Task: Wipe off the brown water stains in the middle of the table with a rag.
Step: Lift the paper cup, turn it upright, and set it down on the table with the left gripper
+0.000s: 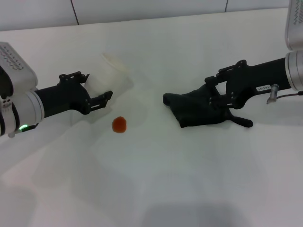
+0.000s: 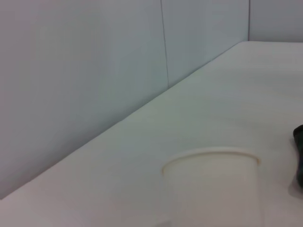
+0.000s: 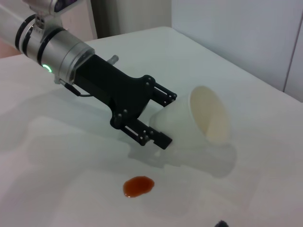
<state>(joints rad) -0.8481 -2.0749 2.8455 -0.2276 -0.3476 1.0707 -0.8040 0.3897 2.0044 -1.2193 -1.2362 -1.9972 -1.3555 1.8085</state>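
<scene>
A white paper cup (image 1: 110,75) hangs tipped above the white worktop (image 1: 189,179), clasped by the left claw (image 1: 97,94), its mouth facing far and right. Just near of that claw sits the small orange-brown stain (image 1: 119,125), uncovered. Well to the right, the right claw (image 1: 218,93) is part open above the black rag (image 1: 199,109), which rests on the worktop with a thin tail trailing right. Between stain and rag the surface is bare, and open room stretches toward the near edge.

Table (image 1: 189,179) smooth white, slight sheen. Rag (image 1: 199,111) soft matt black cloth. Cup (image 3: 208,127) matt white paper. Stain (image 1: 119,125) wet, glossy orange-brown. Grippers' fingers (image 3: 156,137) matt black.
</scene>
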